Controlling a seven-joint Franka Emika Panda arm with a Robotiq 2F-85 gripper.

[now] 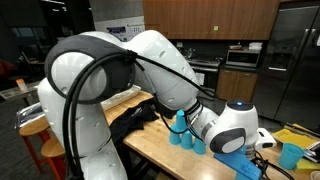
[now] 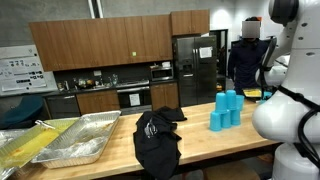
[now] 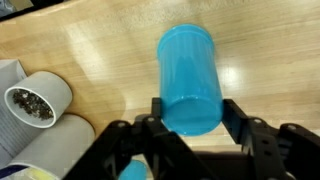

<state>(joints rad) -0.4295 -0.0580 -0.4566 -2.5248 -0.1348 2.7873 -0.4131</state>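
Over the wooden counter (image 3: 90,40), wrist view: fingers (image 3: 236,115) half closed, clamping a blue cup (image 3: 188,70) by its sides. Step judged: cup in carry. Next move calls for steady grip and a level set-down clear of the grey tubs (image 3: 35,105).

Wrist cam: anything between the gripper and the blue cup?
Nothing visible. The blue cup sits inside the gripper, its fingers flanking it with no gap showing. The grey cylinders lie apart, off to one side.
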